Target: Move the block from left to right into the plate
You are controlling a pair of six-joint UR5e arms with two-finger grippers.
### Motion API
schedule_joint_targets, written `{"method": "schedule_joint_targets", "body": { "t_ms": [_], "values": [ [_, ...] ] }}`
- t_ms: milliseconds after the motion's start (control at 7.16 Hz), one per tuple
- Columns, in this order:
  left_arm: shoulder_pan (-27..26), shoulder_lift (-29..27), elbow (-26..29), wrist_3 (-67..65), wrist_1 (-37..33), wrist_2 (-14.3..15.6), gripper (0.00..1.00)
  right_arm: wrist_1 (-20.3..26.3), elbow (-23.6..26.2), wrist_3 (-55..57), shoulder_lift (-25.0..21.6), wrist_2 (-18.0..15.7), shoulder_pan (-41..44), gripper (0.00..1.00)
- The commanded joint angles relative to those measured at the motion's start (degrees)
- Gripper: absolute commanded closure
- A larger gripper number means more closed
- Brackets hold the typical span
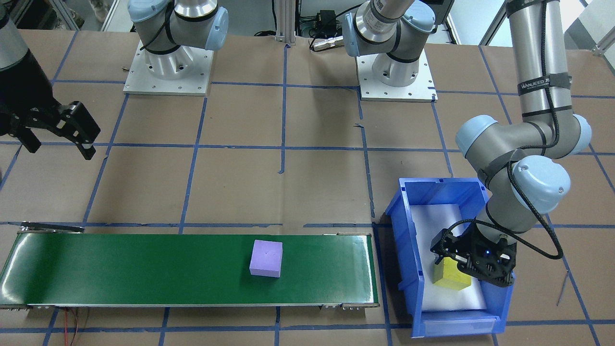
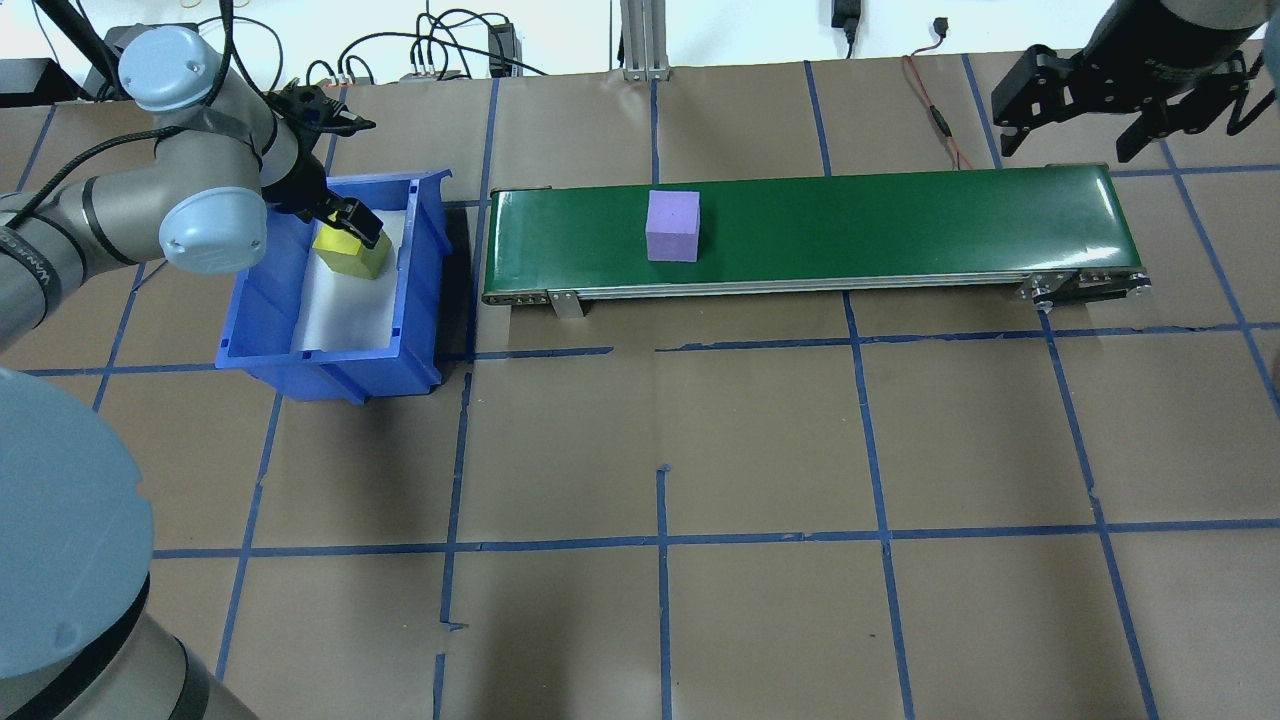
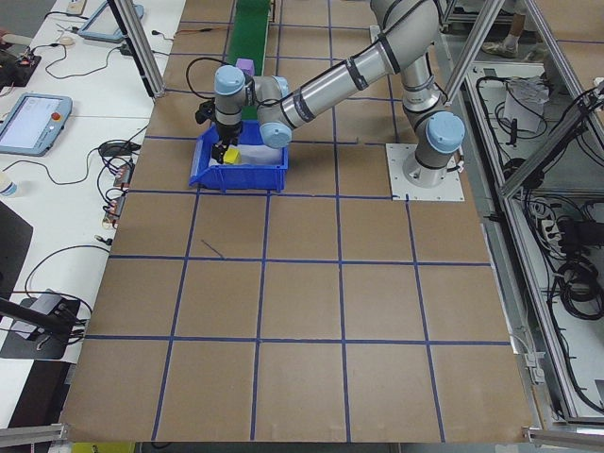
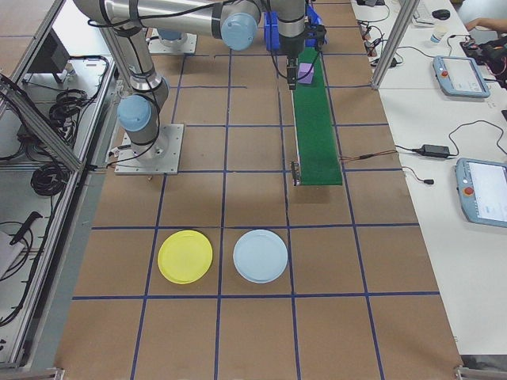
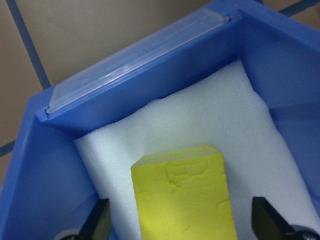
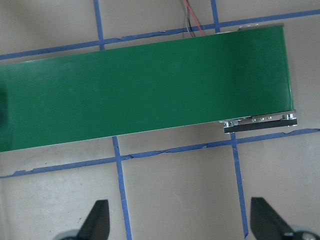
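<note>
While the purple block lies on the green belt in the front view, the left gripper is down inside the blue bin, its fingers on either side of a yellow block; the right gripper hangs apart over the bare table with jaws spread and nothing in them. In the overhead view the purple block sits toward the bin end of the belt, and the left gripper is over the yellow block in the bin, while the right gripper is above the far end of the belt. The left side view shows the bin with the near arm reaching in. In the right side view the yellow plate lies on the table beside a pale blue plate, well apart from the belt. The left wrist view shows the fingers released, wide of the yellow block, not touching it. The right wrist view shows spread fingers over the table near the belt.
</note>
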Motion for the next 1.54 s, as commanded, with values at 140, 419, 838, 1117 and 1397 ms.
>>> {"method": "schedule_joint_targets", "body": {
  "t_ms": [140,419,838,1117,1397],
  "values": [
    [0.0,-2.5,0.12,0.18,0.21,0.59,0.42,0.14,0.49,-0.31,0.25,7.77,-12.57,0.0],
    [0.0,1.5,1.08,0.09,0.04,0.6,0.52,-0.03,0.4,-0.57,0.6,10.26,-18.58,0.0],
    [-4.11,13.64,3.62,-0.08,-9.68,0.07,0.52,0.23,0.4,-0.83,0.95,10.79,-20.8,0.0],
    [-11.04,13.93,4.52,-7.23,-11.12,-0.19,0.52,-0.55,-0.21,-12.79,4.63,17.15,-20.97,0.0],
    [-13.44,10.53,3.03,-10.54,-11.21,-3.25,0.52,-0.91,-0.39,-18.49,6.57,19.14,-21.33,0.0]
  ]
}}
